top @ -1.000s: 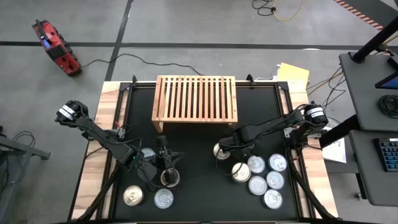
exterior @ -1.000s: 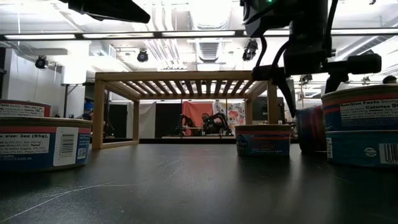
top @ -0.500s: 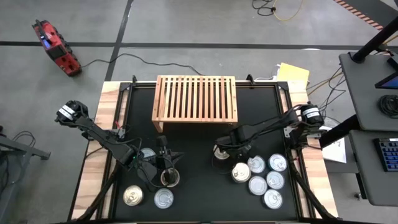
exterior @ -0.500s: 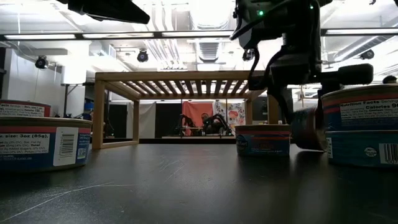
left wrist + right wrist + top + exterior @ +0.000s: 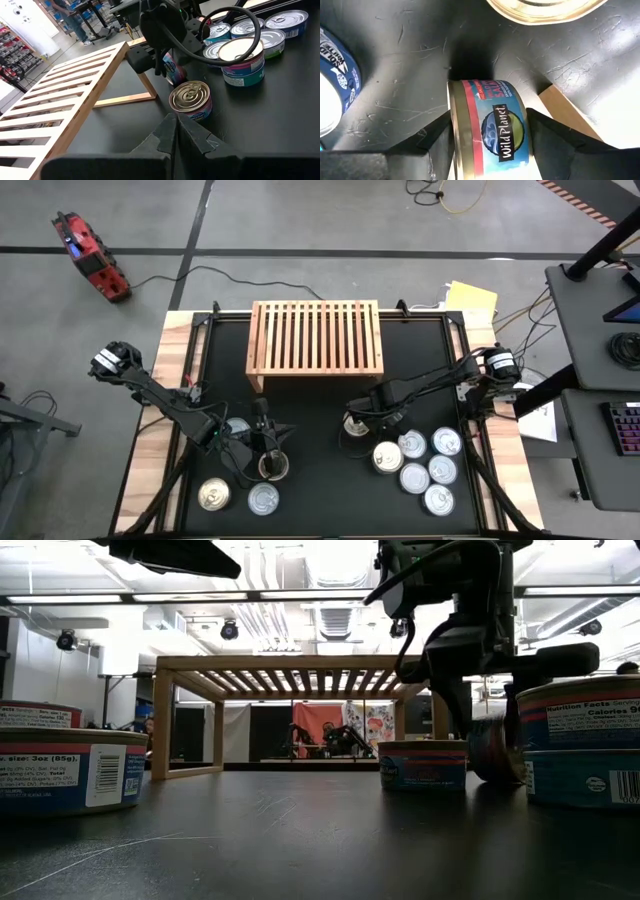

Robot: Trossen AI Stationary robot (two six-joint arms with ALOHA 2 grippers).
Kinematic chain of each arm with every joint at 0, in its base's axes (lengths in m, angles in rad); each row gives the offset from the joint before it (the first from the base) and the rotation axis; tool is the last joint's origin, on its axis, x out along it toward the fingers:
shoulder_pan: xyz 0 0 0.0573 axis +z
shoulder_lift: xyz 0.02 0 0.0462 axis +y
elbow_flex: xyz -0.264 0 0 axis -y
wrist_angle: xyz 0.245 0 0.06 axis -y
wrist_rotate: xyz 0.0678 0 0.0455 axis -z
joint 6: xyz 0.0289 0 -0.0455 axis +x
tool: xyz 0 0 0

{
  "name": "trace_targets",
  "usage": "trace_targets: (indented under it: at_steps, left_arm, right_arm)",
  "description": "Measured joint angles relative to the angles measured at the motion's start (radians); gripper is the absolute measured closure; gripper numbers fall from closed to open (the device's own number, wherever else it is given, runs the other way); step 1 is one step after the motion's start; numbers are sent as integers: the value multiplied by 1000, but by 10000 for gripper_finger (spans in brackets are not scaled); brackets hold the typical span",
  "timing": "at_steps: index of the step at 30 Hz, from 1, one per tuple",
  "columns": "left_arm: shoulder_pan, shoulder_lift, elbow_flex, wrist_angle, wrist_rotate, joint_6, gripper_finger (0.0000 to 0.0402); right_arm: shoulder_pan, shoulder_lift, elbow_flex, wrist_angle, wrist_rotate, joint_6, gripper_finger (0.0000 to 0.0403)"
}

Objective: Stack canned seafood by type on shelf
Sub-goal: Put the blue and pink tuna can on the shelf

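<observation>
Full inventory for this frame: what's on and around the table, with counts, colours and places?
shelf: one, light wood, slatted, far middle of the table.
right cans: seven, silver or gold lids, upright, near right.
left cans: about four, one partly hidden by the arm, near left.
held can: one, blue and red label, on its side.
table: one, black top, wood edges.
red box: one, on the floor, far left.
yellow pad: one, past the far right corner.
right gripper: shut on the held can, before the shelf's right end.
left gripper: shut, empty, over the left cans.
</observation>
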Motion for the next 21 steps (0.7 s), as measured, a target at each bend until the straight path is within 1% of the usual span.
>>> trace_targets:
  at_steps: [4, 10, 17, 18, 21]
  left_arm:
    - [0, 0, 0, 0, 0, 0, 402]
    - [0, 0, 0, 0, 0, 0, 401]
    - [0, 0, 0, 0, -2, 1, 401]
    - [0, 0, 0, 0, -9, 5, 401]
    - [1, 0, 0, -7, -78, 10, 401]
  right_arm:
    - [0, -2, 0, -5, 0, 50, 220]
    - [7, -18, 4, -25, -13, 120, 220]
    - [20, -105, 29, -32, -34, 216, 220]
    - [20, -126, 35, -34, -46, 228, 220]
    - [20, -189, 61, -36, -79, 292, 220]
